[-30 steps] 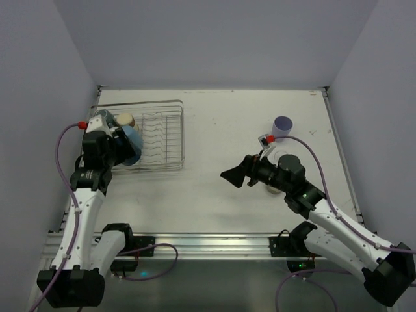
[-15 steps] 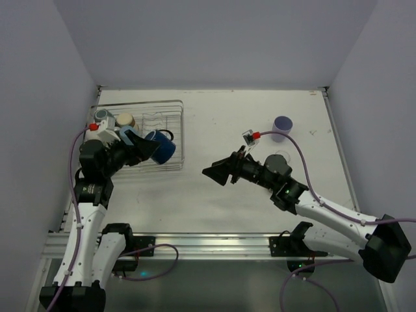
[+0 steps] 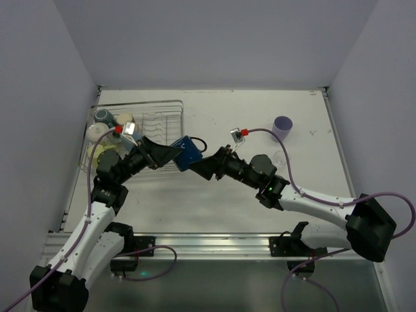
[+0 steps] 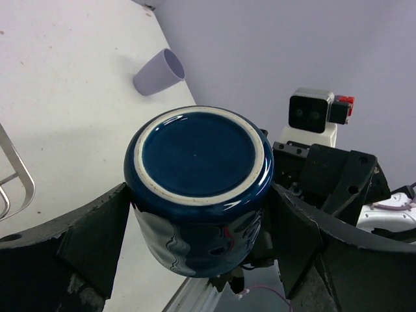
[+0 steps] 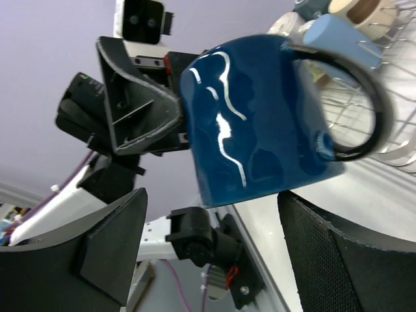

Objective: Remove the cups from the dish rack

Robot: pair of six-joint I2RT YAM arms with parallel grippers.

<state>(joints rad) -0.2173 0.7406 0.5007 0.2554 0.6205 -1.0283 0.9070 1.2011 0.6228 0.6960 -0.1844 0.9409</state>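
This looks like a robot lab, not a home. A plain flat white table (image 3: 221, 117) sits inside bare pale purple walls (image 3: 214, 39), like a little booth. A white and black left robot arm (image 3: 91, 218) and a white and black right robot arm (image 3: 318, 201) stand by a long silver metal rail (image 3: 208, 245) at the table's near edge. A thin purple cable (image 3: 265, 130) runs along one arm, and a small white camera box (image 4: 311, 114) sits on a wrist. The home things include a silver wire dish rack (image 3: 162, 127), a round pale purple cup (image 3: 283, 125) and a shiny dark blue mug (image 3: 188, 151).

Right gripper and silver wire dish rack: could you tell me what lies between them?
A glossy navy ceramic mug, clamped in the left gripper; the top and right wrist views both show it.
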